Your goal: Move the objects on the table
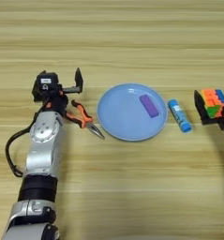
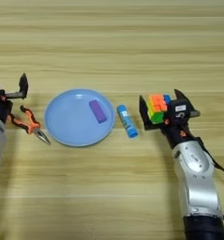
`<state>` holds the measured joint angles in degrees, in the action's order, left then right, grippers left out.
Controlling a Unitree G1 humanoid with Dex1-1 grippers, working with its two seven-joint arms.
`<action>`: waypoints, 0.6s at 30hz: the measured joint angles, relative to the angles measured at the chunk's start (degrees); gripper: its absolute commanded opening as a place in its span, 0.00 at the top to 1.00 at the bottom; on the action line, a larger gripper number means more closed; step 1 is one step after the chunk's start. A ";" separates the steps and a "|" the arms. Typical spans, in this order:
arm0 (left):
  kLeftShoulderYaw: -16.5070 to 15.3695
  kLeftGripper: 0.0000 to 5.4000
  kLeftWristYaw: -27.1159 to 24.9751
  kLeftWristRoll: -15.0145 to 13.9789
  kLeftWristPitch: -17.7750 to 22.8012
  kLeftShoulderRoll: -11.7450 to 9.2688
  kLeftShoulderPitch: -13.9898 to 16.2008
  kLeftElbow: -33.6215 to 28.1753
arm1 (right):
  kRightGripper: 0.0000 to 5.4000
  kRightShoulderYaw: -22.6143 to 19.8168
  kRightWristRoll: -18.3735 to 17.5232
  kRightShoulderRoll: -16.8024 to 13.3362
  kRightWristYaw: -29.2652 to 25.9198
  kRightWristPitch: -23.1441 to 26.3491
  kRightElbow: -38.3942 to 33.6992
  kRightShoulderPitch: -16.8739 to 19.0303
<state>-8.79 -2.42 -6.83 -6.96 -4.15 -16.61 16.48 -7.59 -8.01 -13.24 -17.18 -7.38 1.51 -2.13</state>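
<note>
My right gripper (image 2: 161, 108) is open around the puzzle cube (image 2: 157, 107); my left gripper (image 1: 72, 79) is spread open above the pliers (image 1: 84, 119).

The cube shows orange, green, blue and yellow squares, loose between my two open black right fingers (image 2: 143, 111) just right of the blue glue stick (image 2: 127, 121), which lies on the tabletop (image 2: 111, 42) with its white label up. A purple block (image 1: 149, 105) rests flat inside the round light-blue plate (image 1: 118, 123), toward its right side. The pliers, orange and black at the handles, lie just left of the plate, tips pointing at it; my left arm covers part of the handles. In the left eye view my right arm is cut off at the edge.
</note>
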 measured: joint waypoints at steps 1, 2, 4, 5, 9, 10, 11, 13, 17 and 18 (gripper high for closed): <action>0.00 0.00 0.00 0.00 0.00 0.00 0.00 0.00 | 0.01 0.60 0.02 -0.20 -0.52 0.53 -0.66 0.44; 0.00 0.00 0.00 0.00 0.01 0.00 0.00 0.00 | 0.01 1.19 0.09 -0.28 -0.93 0.78 -0.94 0.79; -0.01 0.00 0.00 0.00 0.01 0.00 0.00 0.00 | 0.01 2.21 0.81 -0.32 -1.24 1.61 -1.14 1.06; -0.01 0.00 0.00 0.00 0.01 -0.01 0.00 0.00 | 0.01 2.77 1.14 -0.41 -1.47 1.93 -1.13 1.08; -0.01 0.00 0.00 0.00 0.01 -0.01 0.00 0.00 | 0.01 3.36 1.66 -0.49 -1.99 2.11 -1.05 1.08; -0.01 0.00 0.00 0.00 0.01 -0.01 0.00 0.00 | 0.01 3.40 1.68 -0.50 -2.05 2.17 -1.05 1.08; -0.01 0.00 0.00 0.00 0.01 0.00 0.00 0.00 | 0.01 3.55 1.67 -0.54 -2.21 2.36 -1.05 1.08; -0.01 0.00 0.00 -0.01 0.02 -0.01 0.00 0.00 | 0.01 4.02 1.94 -0.66 -2.65 2.92 -1.06 1.19; -0.01 0.00 0.00 -0.01 0.02 -0.01 0.00 0.00 | 0.01 5.10 2.34 -0.88 -3.26 3.21 -1.02 1.83; -0.01 0.00 0.00 -0.01 0.02 -0.01 0.00 0.00 | 0.01 5.23 2.38 -1.00 -3.34 3.23 -1.01 1.85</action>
<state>-8.80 -2.42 -6.84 -6.94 -4.15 -16.61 16.48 -2.36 -5.63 -14.24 -20.52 -4.15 0.50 -0.28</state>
